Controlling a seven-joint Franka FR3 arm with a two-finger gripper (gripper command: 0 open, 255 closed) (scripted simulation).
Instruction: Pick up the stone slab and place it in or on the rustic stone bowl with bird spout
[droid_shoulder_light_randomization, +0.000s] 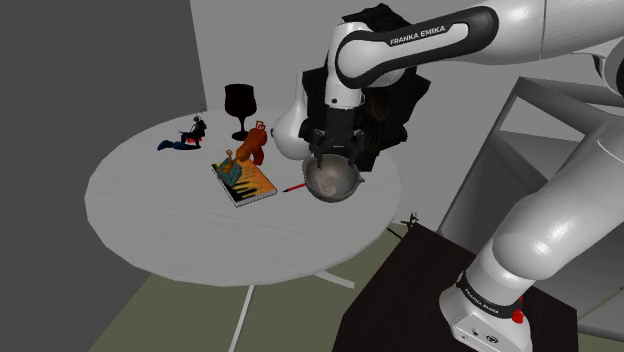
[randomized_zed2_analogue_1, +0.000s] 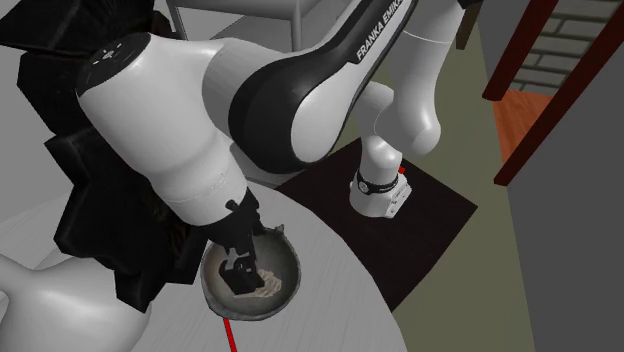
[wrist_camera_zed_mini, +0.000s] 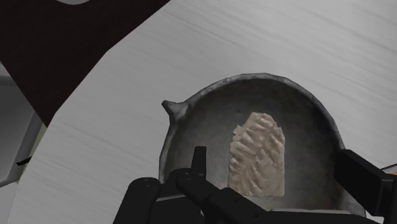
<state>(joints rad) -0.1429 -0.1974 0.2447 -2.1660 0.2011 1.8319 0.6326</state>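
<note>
While fingers (wrist_camera_zed_mini: 199, 163) stand apart, slab (wrist_camera_zed_mini: 257, 154) lies in bowl (wrist_camera_zed_mini: 313, 135).

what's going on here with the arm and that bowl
A white robot arm holds its gripper just above a grey stone bowl with a small spout, which sits on a round white table. A pale, rough slab lies flat inside the bowl. The gripper is open, its fingers apart on either side of the slab and not touching it, so the slab looks placed. A book and a dark wine glass sit farther off on the table.
</note>
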